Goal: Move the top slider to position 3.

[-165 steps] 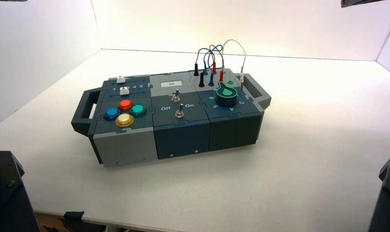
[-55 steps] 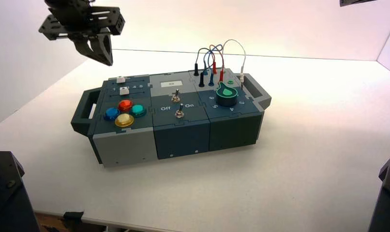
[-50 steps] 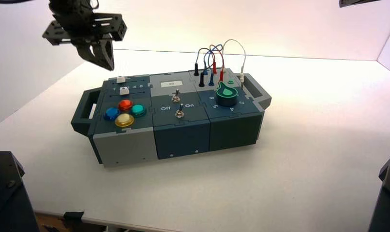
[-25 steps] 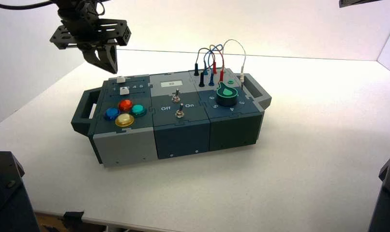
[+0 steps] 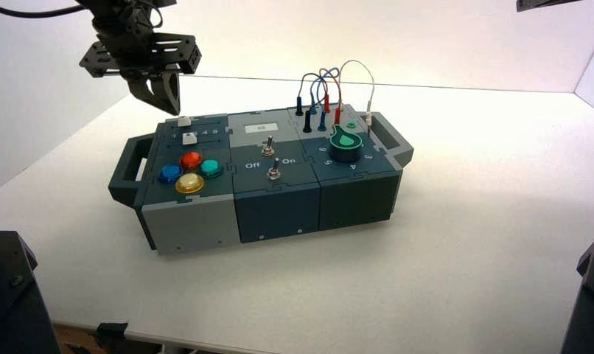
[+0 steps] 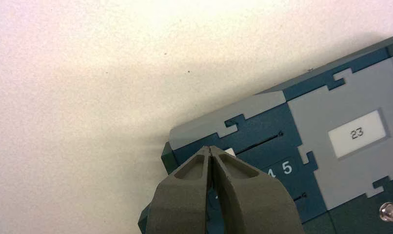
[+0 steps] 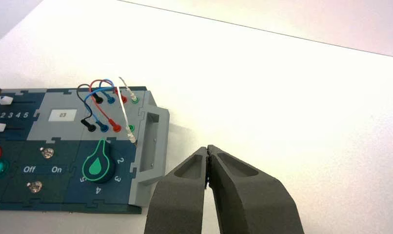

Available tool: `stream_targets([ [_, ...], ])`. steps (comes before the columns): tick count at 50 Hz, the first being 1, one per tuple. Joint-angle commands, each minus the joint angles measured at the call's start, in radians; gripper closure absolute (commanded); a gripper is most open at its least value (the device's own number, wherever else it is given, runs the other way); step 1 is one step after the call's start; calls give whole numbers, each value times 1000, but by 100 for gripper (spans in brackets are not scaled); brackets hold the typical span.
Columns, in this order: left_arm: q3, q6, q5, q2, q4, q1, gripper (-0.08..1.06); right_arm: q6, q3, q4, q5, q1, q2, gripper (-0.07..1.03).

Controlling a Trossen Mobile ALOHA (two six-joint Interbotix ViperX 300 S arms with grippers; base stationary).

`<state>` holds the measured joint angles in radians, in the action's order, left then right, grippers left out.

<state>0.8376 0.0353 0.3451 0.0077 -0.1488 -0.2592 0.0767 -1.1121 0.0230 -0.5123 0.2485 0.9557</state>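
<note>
The top slider (image 5: 183, 122) is a small white knob in a plain slot at the far left corner of the box (image 5: 198, 221). In the right wrist view the knob (image 7: 4, 100) stands near the low-numbered end of the row, to one side of the numeral 3 (image 7: 10, 115). My left gripper (image 5: 172, 108) is shut and empty and hovers just above and behind the knob. In the left wrist view its tips (image 6: 211, 149) sit right beside the knob (image 6: 229, 152), which is mostly hidden. My right gripper (image 7: 207, 149) is shut and parked off the box's right end.
A twin white slider knob (image 5: 189, 139) sits nearer, below the numeral row. Coloured buttons (image 5: 190, 161), two toggle switches (image 5: 271, 161), a green dial (image 5: 345, 144), looped wires (image 5: 331, 88) and a "23" display (image 6: 356, 133) share the box top. A handle (image 5: 128, 168) juts out left.
My left arm has come in from the upper left, moving right and down until its shut tips hover just over the top slider knob. The box and the right arm have not moved.
</note>
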Motion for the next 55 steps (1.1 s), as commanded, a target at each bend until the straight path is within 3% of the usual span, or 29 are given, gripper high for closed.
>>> stream_targets([
  [1,-21,3,-6,-5,3,-2,101,0,31,-3,8,3,-6,98],
  [55,-32,5,-5,9,3,-3,101,0,31,-3,9,3,-6,98],
])
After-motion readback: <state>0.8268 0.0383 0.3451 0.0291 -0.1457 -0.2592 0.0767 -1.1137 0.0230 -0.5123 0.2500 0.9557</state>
